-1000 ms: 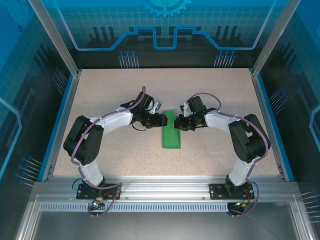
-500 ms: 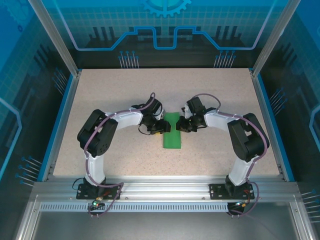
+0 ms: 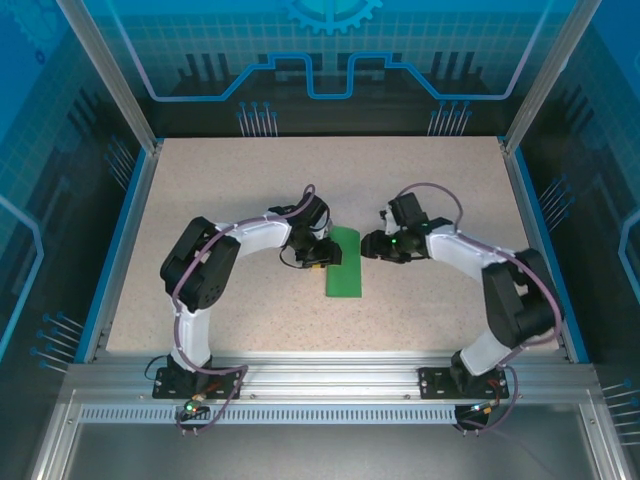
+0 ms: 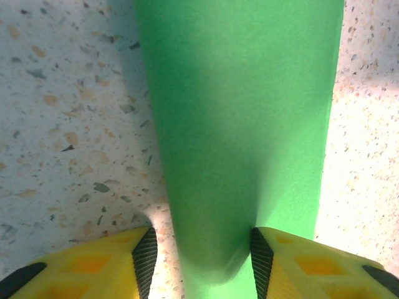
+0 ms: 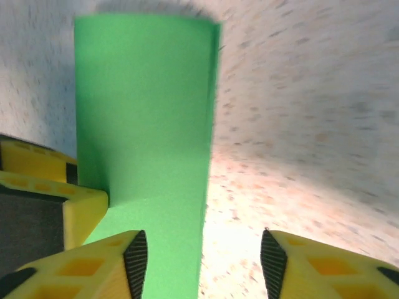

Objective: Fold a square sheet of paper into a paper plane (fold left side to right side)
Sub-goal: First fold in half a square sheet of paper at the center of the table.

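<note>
**Figure: paper-plane fold, strip stage.** The green sheet of paper [image 3: 345, 265] lies on the speckled tabletop [image 3: 220, 190] between the two grippers. It is a narrow strip, evidently already doubled, and its far end is cut at a slant.

(a) The left gripper [image 3: 322, 253] sits at the strip's left edge, toward that far end. In its wrist view the paper runs straight ahead from between the fingers. The jaws stand partway apart, astride the strip's left edge. One pad [image 4: 262, 252] touches the paper, while a sliver of table shows beside the other. This reads as bracing rather than a firm pinch, probably so that the strip neither slides nor springs open along its crease.

(b) The right gripper [image 3: 372, 246] stands just to the right of the strip, apart from it. Its jaws are spread wide and hold nothing. In its wrist view the paper's right edge lies ahead of the gap between its fingers and bare table lies ahead of the rest. The yellow fingers of the other gripper are visible beyond, at the strip's far side. Standing off like this leaves it free to take the next flap, which is not yet raised.
</note>
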`<action>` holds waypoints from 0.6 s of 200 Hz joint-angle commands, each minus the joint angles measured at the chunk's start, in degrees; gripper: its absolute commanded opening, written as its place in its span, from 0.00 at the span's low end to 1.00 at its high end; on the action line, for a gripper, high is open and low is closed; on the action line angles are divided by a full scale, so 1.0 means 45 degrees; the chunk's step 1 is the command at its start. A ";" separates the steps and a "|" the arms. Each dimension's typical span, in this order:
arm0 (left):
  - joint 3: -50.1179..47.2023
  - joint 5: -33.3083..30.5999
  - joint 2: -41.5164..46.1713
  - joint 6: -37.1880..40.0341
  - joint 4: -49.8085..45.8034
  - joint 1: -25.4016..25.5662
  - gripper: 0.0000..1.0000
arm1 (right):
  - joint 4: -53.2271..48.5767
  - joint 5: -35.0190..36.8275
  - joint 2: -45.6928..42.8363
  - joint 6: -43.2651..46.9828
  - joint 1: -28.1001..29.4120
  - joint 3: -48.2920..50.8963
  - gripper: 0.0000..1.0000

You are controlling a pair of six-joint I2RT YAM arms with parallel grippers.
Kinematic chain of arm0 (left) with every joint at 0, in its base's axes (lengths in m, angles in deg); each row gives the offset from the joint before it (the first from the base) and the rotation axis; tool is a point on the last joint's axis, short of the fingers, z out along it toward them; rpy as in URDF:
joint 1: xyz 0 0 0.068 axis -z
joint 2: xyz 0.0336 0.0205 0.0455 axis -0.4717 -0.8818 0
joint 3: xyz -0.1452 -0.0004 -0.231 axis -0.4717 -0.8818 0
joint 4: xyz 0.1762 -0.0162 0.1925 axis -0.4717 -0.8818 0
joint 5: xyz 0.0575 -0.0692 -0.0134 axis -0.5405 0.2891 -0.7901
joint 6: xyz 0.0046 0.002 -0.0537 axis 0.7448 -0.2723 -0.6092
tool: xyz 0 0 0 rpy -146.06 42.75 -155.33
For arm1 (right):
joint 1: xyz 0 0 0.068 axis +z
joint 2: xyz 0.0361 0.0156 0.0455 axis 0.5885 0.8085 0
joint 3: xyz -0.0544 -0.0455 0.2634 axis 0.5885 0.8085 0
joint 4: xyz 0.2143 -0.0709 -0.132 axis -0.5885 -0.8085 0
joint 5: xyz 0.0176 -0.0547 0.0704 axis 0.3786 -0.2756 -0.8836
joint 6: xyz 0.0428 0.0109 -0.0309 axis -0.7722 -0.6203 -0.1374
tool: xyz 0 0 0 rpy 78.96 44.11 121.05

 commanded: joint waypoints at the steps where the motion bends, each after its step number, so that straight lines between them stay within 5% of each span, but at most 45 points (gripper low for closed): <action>1: 0.0248 -0.0172 -0.0716 -0.0070 -0.0364 0.0305 0.48 | -0.0011 0.0667 -0.1148 -0.0279 -0.0583 0.0961 0.65; 120: 0.1117 -0.0414 -0.1537 0.0082 -0.1377 0.0559 0.49 | -0.0249 0.0727 -0.3032 -0.0487 -0.1357 0.1875 0.72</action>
